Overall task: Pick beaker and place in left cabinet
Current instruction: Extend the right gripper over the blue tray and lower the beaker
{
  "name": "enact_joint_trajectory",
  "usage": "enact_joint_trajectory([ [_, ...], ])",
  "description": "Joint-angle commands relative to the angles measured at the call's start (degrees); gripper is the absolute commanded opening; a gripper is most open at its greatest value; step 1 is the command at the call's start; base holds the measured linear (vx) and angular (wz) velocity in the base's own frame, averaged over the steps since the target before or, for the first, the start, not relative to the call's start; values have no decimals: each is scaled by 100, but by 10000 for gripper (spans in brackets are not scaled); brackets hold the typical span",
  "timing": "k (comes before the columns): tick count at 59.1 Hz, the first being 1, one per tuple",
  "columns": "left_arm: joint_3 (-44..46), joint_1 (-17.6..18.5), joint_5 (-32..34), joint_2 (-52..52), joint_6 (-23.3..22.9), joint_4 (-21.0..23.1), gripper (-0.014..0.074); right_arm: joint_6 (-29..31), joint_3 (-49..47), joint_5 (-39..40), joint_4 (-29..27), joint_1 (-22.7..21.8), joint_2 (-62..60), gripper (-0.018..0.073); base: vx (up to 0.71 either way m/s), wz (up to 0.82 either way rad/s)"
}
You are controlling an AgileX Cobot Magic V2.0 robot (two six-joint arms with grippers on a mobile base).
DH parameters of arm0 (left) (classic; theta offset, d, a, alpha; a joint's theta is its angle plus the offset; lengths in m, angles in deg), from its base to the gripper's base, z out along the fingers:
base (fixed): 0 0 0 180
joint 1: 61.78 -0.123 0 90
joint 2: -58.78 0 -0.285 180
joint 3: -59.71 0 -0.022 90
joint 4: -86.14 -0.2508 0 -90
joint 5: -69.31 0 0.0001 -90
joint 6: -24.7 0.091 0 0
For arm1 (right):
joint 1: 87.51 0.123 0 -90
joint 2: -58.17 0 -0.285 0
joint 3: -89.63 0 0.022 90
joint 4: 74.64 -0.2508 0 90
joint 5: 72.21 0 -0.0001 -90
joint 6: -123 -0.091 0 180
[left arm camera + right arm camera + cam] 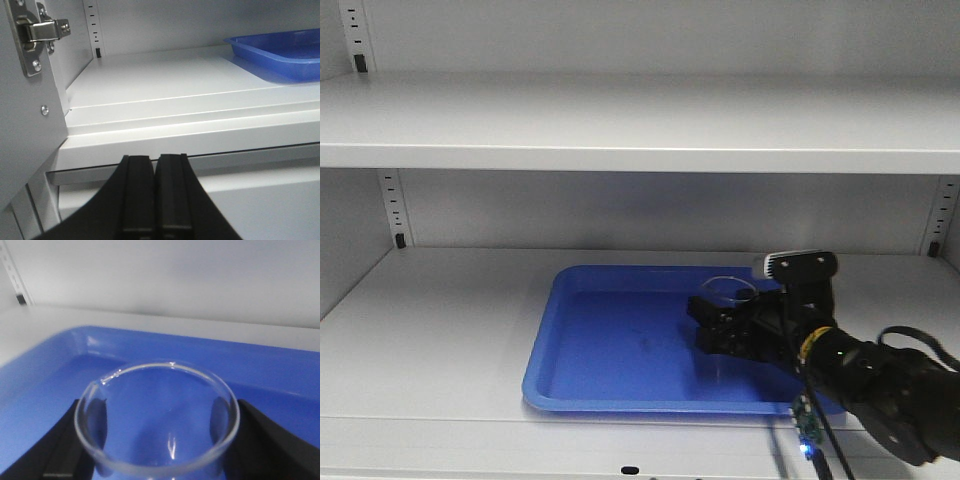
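- Gripping the beaker (157,420) from both sides, the right pincer (720,325) holds it upright over the blue tray (610,345) on the left cabinet (440,330) shelf.
- The left pincer (155,200) has its jaws pressed together, holding nothing, before the shelf edge.

The lower shelf (430,320) of the left cabinet (620,210) lay bare to the left of the blue tray (610,350), with open height under the upper shelf (620,130). The right hand (720,325) and beaker (730,292) filled the tray's right end. A door hinge (42,30) jutted at the cabinet's left edge.
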Motion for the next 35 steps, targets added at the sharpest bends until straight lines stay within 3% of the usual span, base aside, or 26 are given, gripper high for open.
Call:
enact_joint_trajectory([
  [1,-84,35,504,-101,-17,16,-8,206,-426,478,14,-22,-12,1,0,0],
  [10,-84,35,504,-101,-17,16,-8,635,-482,449,40,-22,100,58,0,0],
  [17,-84,35,504,-101,-17,16,-8,773,-482,460,143,-22,100,163,0,0],
  [35,-84,35,504,-101,-17,16,-8,792,-482,460,163,-22,100,601,0,0],
])
